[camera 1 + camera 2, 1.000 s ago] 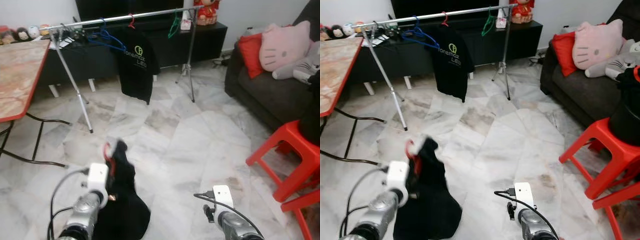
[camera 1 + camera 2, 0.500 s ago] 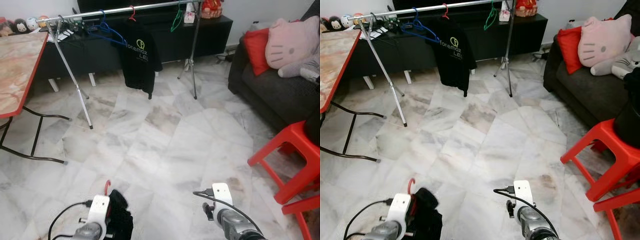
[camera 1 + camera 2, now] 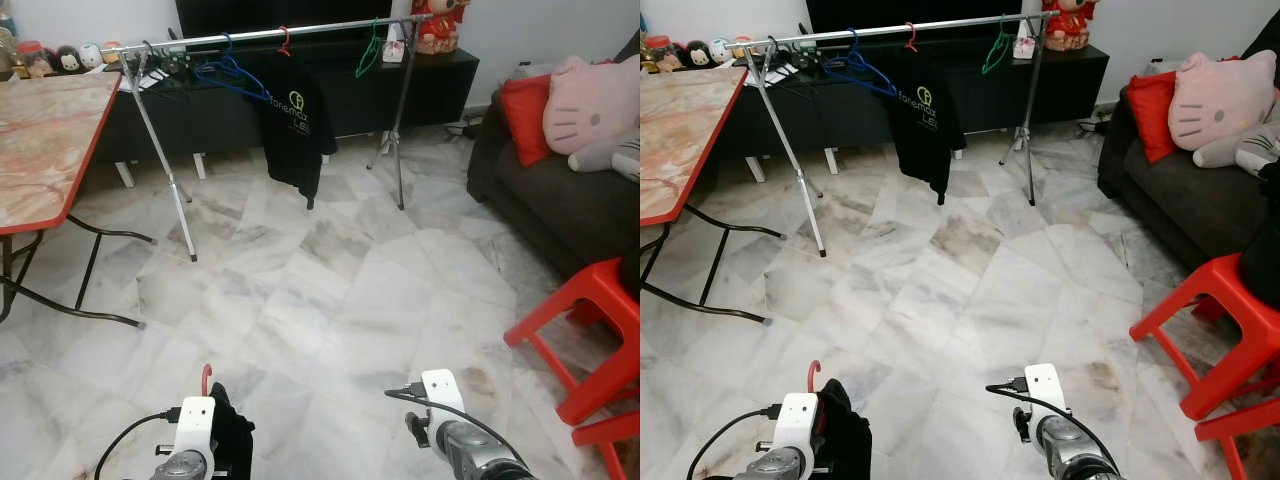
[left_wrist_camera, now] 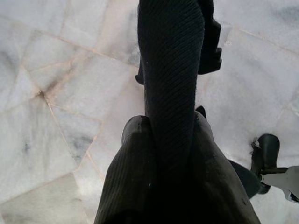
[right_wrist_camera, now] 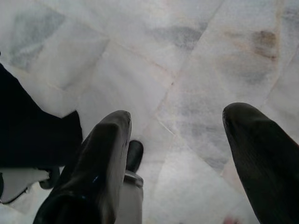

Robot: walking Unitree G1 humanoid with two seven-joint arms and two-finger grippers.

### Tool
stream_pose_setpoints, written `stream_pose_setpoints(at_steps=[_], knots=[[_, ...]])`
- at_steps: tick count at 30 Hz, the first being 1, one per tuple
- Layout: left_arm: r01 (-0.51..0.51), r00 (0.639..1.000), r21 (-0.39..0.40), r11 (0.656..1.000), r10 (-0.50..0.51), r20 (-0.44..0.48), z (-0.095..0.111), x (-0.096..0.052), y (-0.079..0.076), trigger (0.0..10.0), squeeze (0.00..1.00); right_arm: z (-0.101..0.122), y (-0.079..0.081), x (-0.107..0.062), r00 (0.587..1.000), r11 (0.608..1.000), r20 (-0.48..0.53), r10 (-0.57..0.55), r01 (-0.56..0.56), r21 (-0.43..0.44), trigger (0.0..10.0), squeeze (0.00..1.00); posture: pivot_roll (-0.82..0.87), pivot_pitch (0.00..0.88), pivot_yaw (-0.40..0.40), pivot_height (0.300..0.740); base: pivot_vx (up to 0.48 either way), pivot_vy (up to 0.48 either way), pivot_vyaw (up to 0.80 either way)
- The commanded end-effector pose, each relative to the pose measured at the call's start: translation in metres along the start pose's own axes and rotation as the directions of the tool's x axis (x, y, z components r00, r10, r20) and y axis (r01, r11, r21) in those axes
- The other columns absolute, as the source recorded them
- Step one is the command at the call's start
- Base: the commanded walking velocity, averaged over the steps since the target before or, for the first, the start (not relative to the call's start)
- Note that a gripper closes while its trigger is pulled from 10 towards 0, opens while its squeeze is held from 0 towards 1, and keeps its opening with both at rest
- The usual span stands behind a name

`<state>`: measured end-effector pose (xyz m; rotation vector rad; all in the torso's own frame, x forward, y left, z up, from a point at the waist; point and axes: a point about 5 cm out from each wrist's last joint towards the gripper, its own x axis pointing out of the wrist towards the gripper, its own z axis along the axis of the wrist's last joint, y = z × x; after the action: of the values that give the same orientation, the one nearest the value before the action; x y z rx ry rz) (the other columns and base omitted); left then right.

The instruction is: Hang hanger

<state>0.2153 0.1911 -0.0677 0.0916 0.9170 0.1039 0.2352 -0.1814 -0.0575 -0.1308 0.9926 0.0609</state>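
While the left gripper (image 4: pixel 173 70) sits low near the floor with a dark garment (image 3: pixel 232 445) pinched between its fingers, the red hanger hook (image 3: pixel 206 377) pokes up just behind the wrist housing, so the load looks held, and I can see the fingers closed on the cloth from both sides. The right gripper (image 5: pixel 175 154) hangs beside it with its fingers spread apart and nothing between them, over bare marble floor (image 3: pixel 330 290). The target rail (image 3: pixel 270 33) is well apart, across the room on its slanted legs. Risks as I judge them: the hanger could slip out during the walk or the lift; the trailing cloth may snag a leg of the rack or the folding table (image 3: pixel 45 140) on the left; the hook's orientation is uncertain, so it could miss the rail or knock a neighbouring hanger off; the red stool (image 3: pixel 585 330) on the right narrows the path. Count: one rail, one black T-shirt (image 3: pixel 298 135) already hung on a red hanger, blue hangers (image 3: pixel 232 78) bunched on the rail (number unclear), one green hanger (image 3: pixel 369 55), one held hanger with garment, one red stool fully visible with part of another below it, two grippers.
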Motion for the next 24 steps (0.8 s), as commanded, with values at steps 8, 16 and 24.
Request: stream_pose_setpoints(at_steps=[8,16,24], knots=[[-0.064,0.997,-0.026,0.998,0.063,-0.052,-0.019,-0.005,0.047,10.0,0.0,0.0,-0.002,0.0,0.997,0.998,-0.071,-0.001,-0.003,-0.058,10.0,0.0,-0.07,0.0,-0.041,0.74,0.0,0.0,0.0],[-0.077,0.996,-0.065,0.995,0.074,-0.045,-0.013,-0.005,0.056,10.0,0.0,-0.002,0.001,-0.001,0.995,0.995,-0.092,0.048,-0.056,-0.087,10.0,0.0,-0.07,0.0,-0.039,0.74,0.0,0.0,0.0],[0.026,0.997,0.023,0.999,-0.024,-0.077,-0.022,-0.003,0.024,10.0,0.0,-0.005,0.0,-0.001,0.994,0.998,-0.107,0.02,-0.027,-0.061,10.0,0.0,-0.07,0.0,-0.039,0.74,0.0,0.0,0.0]])
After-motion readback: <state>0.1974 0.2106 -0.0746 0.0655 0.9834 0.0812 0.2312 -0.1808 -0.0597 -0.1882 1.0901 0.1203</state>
